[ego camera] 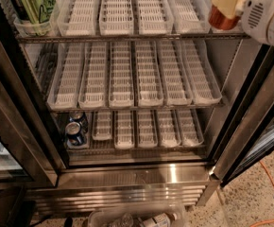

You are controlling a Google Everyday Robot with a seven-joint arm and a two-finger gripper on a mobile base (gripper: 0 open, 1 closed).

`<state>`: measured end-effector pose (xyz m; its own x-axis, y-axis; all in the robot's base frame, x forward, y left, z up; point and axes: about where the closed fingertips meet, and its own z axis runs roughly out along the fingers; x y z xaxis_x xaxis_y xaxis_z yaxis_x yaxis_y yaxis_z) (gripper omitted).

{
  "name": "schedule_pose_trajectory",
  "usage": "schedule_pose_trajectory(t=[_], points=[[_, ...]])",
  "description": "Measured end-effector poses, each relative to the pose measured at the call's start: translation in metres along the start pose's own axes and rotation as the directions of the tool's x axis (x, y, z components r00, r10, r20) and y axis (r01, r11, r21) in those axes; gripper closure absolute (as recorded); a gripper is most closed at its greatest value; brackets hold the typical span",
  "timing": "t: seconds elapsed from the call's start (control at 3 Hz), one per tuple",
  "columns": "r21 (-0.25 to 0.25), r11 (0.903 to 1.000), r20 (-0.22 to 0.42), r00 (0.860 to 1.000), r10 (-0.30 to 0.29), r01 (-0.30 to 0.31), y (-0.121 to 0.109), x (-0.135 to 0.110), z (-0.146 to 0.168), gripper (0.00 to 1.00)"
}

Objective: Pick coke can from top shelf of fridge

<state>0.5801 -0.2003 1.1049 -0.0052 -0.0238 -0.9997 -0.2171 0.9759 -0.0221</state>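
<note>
Up at the right end of the uppermost wire rack with white slotted lanes (127, 36), inside the tall steel-based display fridge (137, 174): red aluminium coke can (219, 21), upright, lower body showing. Right over it, white end effector (227, 4), overlapping the can's upper half in this view. Clamped on the can.

On handling, as a judgement only:
- Probably full, so fairly weighty for its size and stiff enough under a moderate squeeze.
- Thin-walled all the same, and likely to dent under a hard one.
- Smooth painted metal, likely cold and perhaps damp from the cooler, hence slippery.

Best taken across the mid-body on opposite sides, below the top rim and above the lane wall. Already lifted clear of the lane lip, now needs drawing outward, minding the dark door frame (250, 103) close on the right.

Not wanted: tall green can (30, 1) far left on the same rack, and small dark-blue cans (75, 126) on the bottom rack.
</note>
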Motion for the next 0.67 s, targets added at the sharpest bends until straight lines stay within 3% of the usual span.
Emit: schedule_pose_trajectory(t=[0.33, 0.67], points=[[-0.049, 0.9988, -0.047, 0.999, 0.0, -0.002, 0.0123, 0.0182, -0.0057, 1.0], [-0.066, 0.9978, -0.065, 0.998, -0.004, 0.0, 0.017, 0.0204, -0.0084, 1.0]])
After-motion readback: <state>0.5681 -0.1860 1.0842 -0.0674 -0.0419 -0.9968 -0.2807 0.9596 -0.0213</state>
